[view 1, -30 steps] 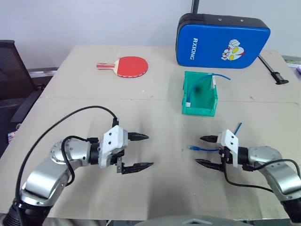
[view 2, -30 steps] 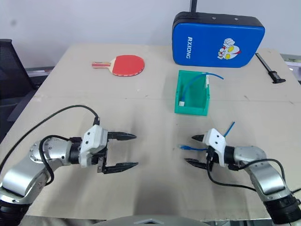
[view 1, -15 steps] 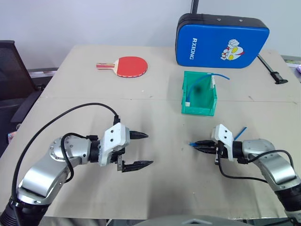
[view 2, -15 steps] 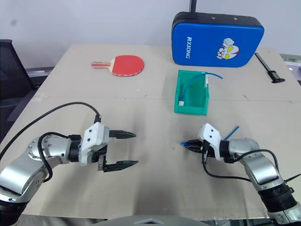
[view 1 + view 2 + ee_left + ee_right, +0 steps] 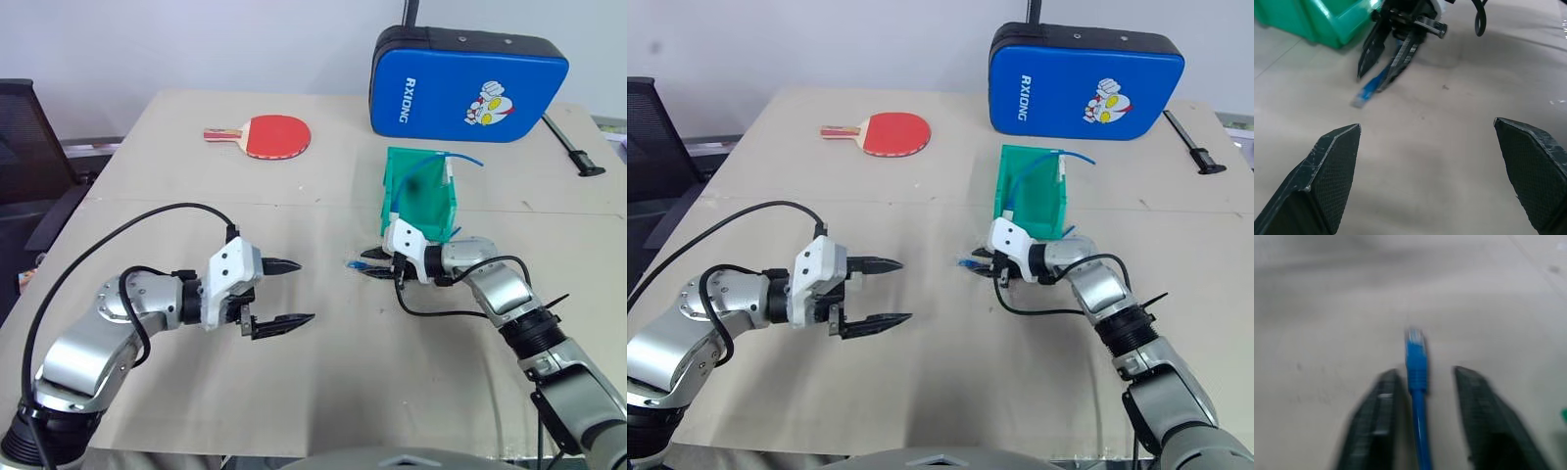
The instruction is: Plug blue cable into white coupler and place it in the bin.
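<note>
A tan table holds a blue padded case, a red paddle and the green bin, which has a cable inside. The left gripper hovers wide open. Near the bin, the blue cable lies between the right gripper's parted fingers; they do not pinch it.
</note>
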Robot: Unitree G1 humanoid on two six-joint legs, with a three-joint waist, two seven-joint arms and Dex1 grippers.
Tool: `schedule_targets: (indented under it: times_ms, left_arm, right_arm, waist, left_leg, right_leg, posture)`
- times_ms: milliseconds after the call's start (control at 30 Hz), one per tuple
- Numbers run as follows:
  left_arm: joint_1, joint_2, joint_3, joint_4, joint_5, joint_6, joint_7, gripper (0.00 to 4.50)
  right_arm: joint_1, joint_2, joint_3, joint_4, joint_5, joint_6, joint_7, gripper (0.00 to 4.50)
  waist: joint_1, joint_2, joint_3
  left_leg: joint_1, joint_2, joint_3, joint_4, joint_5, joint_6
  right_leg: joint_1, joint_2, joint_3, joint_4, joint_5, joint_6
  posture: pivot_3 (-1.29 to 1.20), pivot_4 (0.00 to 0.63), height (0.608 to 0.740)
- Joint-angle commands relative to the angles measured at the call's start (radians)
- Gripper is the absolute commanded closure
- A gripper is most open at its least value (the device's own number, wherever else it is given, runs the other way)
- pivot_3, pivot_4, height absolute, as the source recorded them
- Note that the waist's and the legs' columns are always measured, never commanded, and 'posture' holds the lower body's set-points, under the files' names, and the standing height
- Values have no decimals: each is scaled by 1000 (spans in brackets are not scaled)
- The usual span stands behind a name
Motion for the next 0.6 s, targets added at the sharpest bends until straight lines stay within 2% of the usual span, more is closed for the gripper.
schedule_targets:
  times_ms: [33, 100, 267, 367, 467, 600]
  left_arm:
    - [-41, 2, 12, 18, 2, 13, 5, 0]
    - [-97, -7, -10, 38, -2, 37, 11, 0]
    - [-296, -35, -137, 115, 70, 77, 7, 0]
    - [-414, -85, -246, 193, 154, 61, 2, 0]
    - [-537, -156, -398, 333, 279, 8, -46, 0]
    - [-604, -207, -472, 487, 357, -90, -116, 0]
  right_arm:
    - [31, -28, -69, -80, 46, -7, 19, 988]
    - [84, -46, -124, -167, 99, 27, 13, 20]
    - [328, -131, -256, -450, 227, 155, -17, 20]
    - [471, -133, -334, -575, 305, 209, -74, 20]
    - [642, -103, -438, -668, 342, 133, -120, 20]
    - [759, -97, -517, -717, 359, 117, -167, 20]
  waist:
    - [1, 0, 0]
    - [5, 0, 0]
    - [11, 0, 0]
    - [4, -1, 0]
    - [3, -1, 0]
    - [-6, -1, 0]
  left_leg:
    - [-1, 0, 0, 0, 0, 0]
    - [-2, 0, -3, 0, 0, 0]
    - [-4, 0, -5, 2, 0, -1]
    - [-4, -1, -4, 2, 0, 0]
    - [-2, -2, -4, 2, 0, 0]
    - [0, -1, -1, 2, 0, 0]
  right_leg:
    - [-1, 0, 0, 0, 0, 0]
    - [-1, 0, -2, 1, 0, 0]
    - [-1, 0, -4, 1, 0, 0]
    - [0, 0, -4, 1, 0, 0]
    - [0, 1, -3, 2, 0, 0]
    - [1, 3, 0, 3, 0, 0]
  posture:
    - [0, 150, 681]
    - [0, 150, 681]
    - [0, 150, 681]
    - [0, 150, 681]
    - [0, 150, 681]
    - [0, 150, 681]
